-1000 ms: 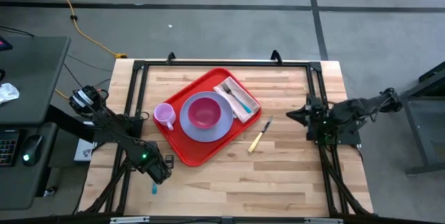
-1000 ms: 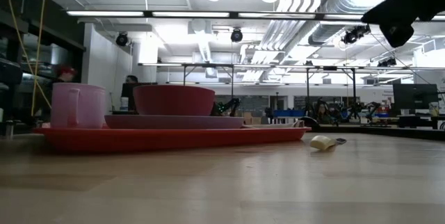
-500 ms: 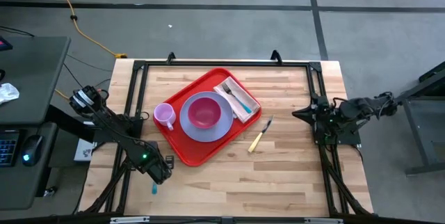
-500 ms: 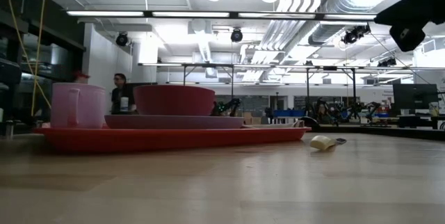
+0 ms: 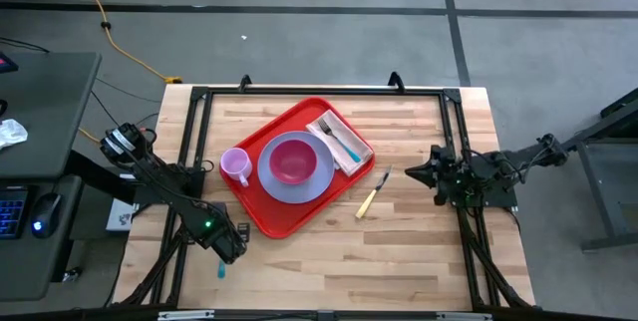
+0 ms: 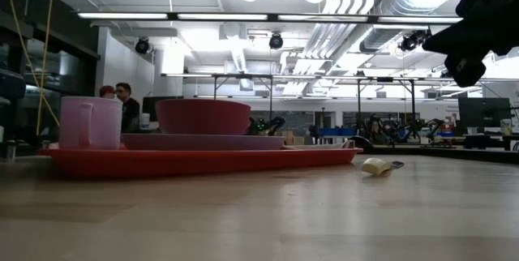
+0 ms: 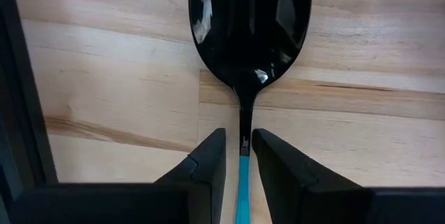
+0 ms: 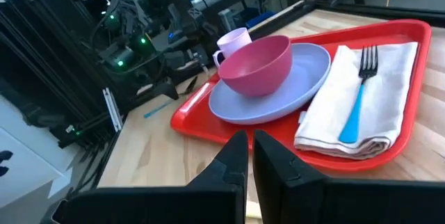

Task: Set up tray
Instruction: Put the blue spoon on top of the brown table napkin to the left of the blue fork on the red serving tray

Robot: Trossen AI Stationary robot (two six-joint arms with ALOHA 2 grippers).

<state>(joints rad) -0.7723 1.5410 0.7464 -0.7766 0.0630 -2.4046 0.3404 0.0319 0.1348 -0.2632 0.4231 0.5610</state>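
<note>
Pale wooden plank table (image 5: 329, 261) framed by black rails, grey floor around it, bright hall with ceiling pipes and two people far behind. Large red plastic rectangular tray (image 5: 261, 214) near the table's middle, lying diagonally, long axis from near-left to far-right, carrying a round lavender plate (image 5: 314, 187), pink bowl (image 5: 293, 159), pink cup (image 5: 235, 164) and a napkin with a fork (image 5: 343, 142). Left of the tray, left gripper (image 7: 240, 156) partly open around a black-bowled spoon with blue handle (image 7: 248, 36); right of the tray, right gripper (image 5: 419, 170) fully closed, holding nothing, beyond a cream-handled knife (image 5: 370, 198).
</note>
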